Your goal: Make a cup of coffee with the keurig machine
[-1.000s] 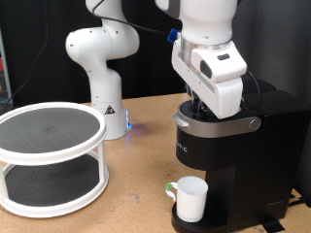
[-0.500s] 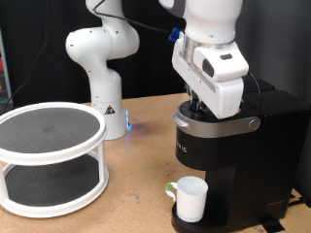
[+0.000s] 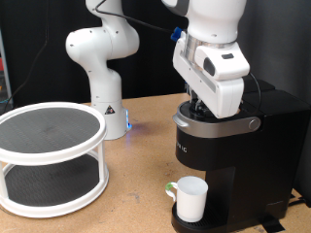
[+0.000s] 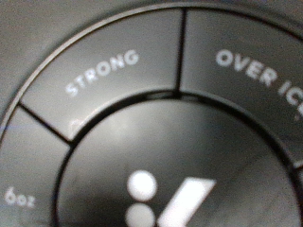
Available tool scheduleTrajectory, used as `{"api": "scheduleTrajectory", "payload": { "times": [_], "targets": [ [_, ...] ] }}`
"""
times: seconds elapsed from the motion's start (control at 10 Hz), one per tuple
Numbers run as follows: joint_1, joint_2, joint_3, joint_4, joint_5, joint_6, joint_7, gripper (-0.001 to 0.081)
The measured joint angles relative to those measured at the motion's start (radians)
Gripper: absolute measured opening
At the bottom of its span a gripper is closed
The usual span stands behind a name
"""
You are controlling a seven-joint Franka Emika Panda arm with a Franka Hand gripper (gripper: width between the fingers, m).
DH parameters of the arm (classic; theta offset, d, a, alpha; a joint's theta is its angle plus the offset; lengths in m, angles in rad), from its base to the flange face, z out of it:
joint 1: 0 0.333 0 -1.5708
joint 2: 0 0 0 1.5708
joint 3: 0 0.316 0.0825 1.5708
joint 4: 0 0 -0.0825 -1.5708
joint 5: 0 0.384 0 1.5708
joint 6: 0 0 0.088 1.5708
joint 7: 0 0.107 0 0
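Observation:
The keurig machine (image 3: 238,155) stands at the exterior view's right, a black box with a silver-grey lid handle (image 3: 222,123). The cup (image 3: 190,198), white with a side handle, stands on its drip base under the spout. My gripper (image 3: 201,105) is pressed down onto the machine's top; its fingertips are hidden behind the white hand. The wrist view is filled by the control panel (image 4: 151,123) very close up, with buttons marked STRONG (image 4: 99,74), OVER ICE (image 4: 256,71) and 6oz (image 4: 17,197) around a round centre button (image 4: 180,180). No fingers show there.
A white two-tier round rack (image 3: 49,155) stands at the exterior view's left on the wooden table (image 3: 136,175). The robot's white base (image 3: 102,68) rises behind, with a small blue light beside it. A black curtain closes the back.
The hand has shifted very slightly to the exterior view's right over the machine's top. The cup and the machine have not moved.

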Motion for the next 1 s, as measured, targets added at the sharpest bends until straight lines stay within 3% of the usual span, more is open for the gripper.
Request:
{"api": "scheduleTrajectory", "payload": {
  "times": [0.2,0.3,0.6,0.8,1.0],
  "targets": [
    [-0.001,-0.005,0.0,-0.009,0.011,0.027,-0.001,0.0002],
    [-0.002,-0.016,0.0,-0.03,0.043,0.081,-0.021,0.0001],
    [-0.01,-0.06,-0.013,-0.112,0.226,0.223,-0.206,0.0002],
    [-0.01,-0.095,-0.019,-0.159,0.315,0.237,-0.304,0.0002],
    [-0.01,-0.139,-0.019,-0.196,0.377,0.258,-0.342,0.0002]
  ]
}}
